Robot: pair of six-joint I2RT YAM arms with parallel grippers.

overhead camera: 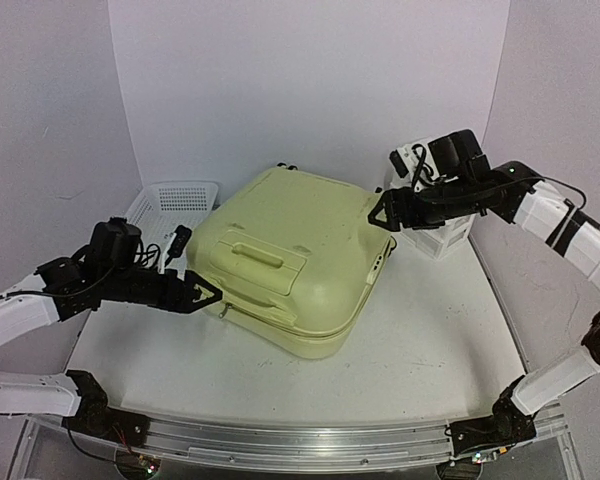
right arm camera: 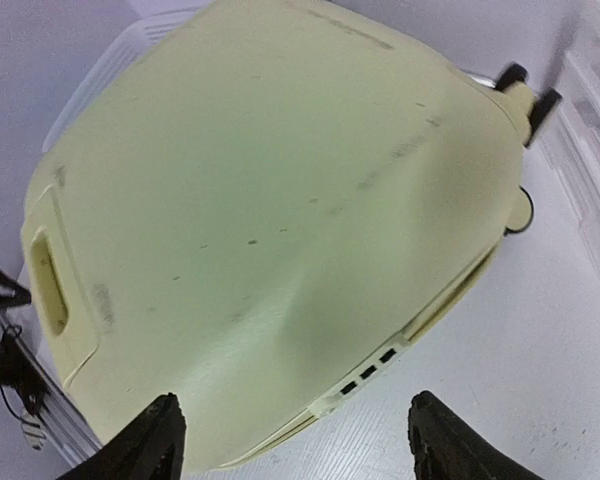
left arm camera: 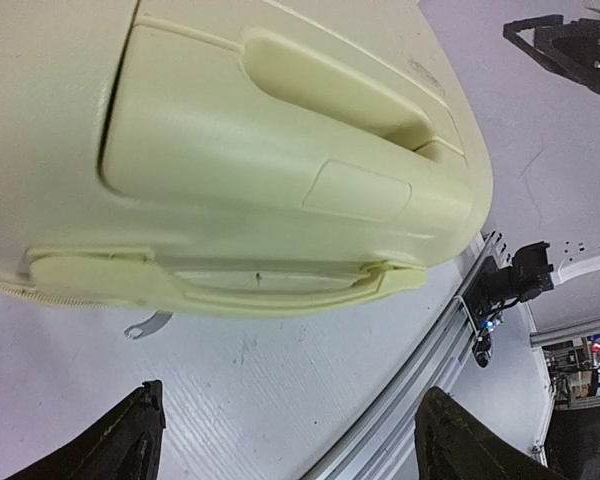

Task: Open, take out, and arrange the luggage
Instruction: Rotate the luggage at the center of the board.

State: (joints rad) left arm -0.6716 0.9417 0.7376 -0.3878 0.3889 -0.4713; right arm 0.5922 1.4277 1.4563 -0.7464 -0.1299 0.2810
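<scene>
Luggage [overhead camera: 290,255]: large pale yellow-green hard shell with rounded corners, lying flat and closed in the middle of the white table [overhead camera: 430,340], turned at an angle to the table edge. The shell seam runs round the side. The upper face is smooth with faint scuffs in the right wrist view [right arm camera: 270,220]. A recessed panel with a moulded top handle [overhead camera: 257,255] faces the near-left, and the left wrist view shows a second moulded side handle [left arm camera: 230,280] low on the edge nearest that camera. A cream wheel [right arm camera: 525,90] in dark brackets shows at the far corner. A row of small dark slots [right arm camera: 368,372] sits on the right-hand edge. A small metal zip pull [left arm camera: 145,325] hangs from the seam. White mesh basket [overhead camera: 170,198] sits behind-left, just beside the shell. White drawer organizer [overhead camera: 445,238] sits behind-right, near the shell's right corner and partly hidden by the right arm. Left gripper [overhead camera: 208,293] is at the near-left corner, level with the seam; its fingers [left arm camera: 130,445] are spread wide, with only table between them. Right gripper [overhead camera: 378,213] is at the far-right corner; its fingers [right arm camera: 155,445] are also spread, with the shell edge ahead of them. I cannot tell whether it touches the shell.
</scene>
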